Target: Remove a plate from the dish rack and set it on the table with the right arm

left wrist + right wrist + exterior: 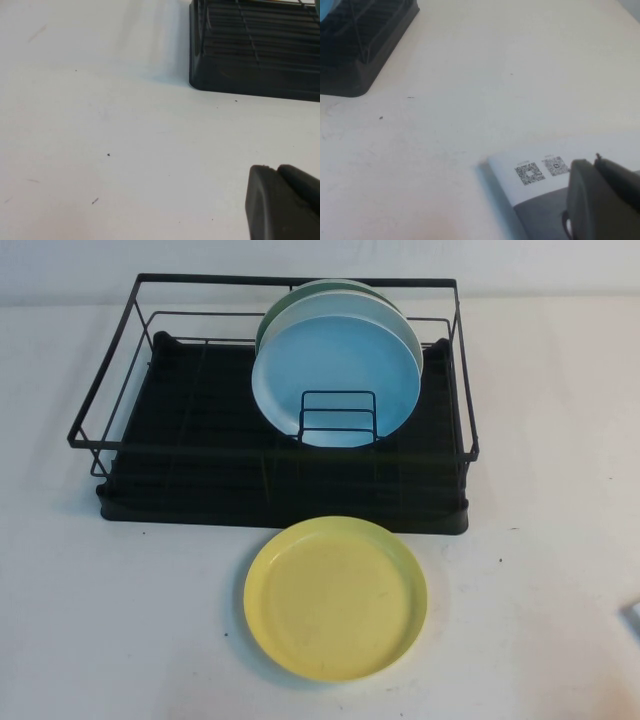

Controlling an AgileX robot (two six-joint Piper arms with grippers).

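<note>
The yellow plate (335, 598) lies flat on the table (120, 620) just before the dish rack (280, 490), right gripper (600, 200) clenched empty beside the rack, left gripper (282, 205) near it, state unclear

White speckled table (120, 640), black dish rack (150, 502) at back, pale yellow plate (335, 598) lying flat just before it

green plate (300, 298) — mostly hidden | left hand (282, 202) — cut off
</note>
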